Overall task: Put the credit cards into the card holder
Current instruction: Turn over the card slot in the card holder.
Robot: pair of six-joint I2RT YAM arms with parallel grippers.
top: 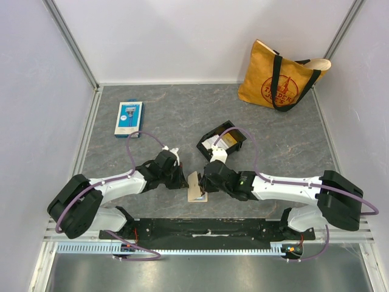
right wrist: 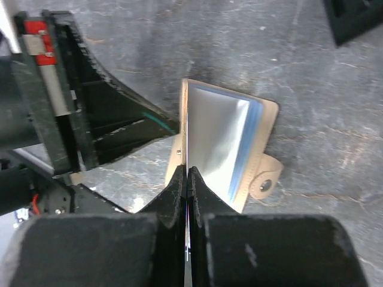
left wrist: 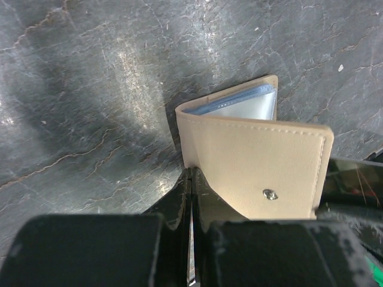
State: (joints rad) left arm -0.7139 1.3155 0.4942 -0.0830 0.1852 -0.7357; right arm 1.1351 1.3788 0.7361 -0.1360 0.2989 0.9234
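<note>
Now: both arms lean low over the card holder (top: 197,187), which sits on the tabletop (top: 279,131) between them.
Shape: it stands open like a little book, with one tan cover (left wrist: 257,167) up and the clear sleeves (right wrist: 218,134) lying flat.
Left fingers (left wrist: 191,179): shut tight, tips partway along one edge of the raised cover. I cannot tell if they pinch it or only touch it.
Right fingers (right wrist: 187,176): shut tight, and the thin edge of the cover seems to run right in between them.
Credit cards (top: 229,141): some wait in the black tray (top: 220,125) just behind. No card seems tucked into the sleeves.
Feel, I think: the holder is light and soft, so it bends and slides easily. The sleeves are floppy and slippery. The cards are thin, stiff and smooth.
Where to hold: the cover's free edge, away from the sleeve mouths, and a card by its short edge.
</note>
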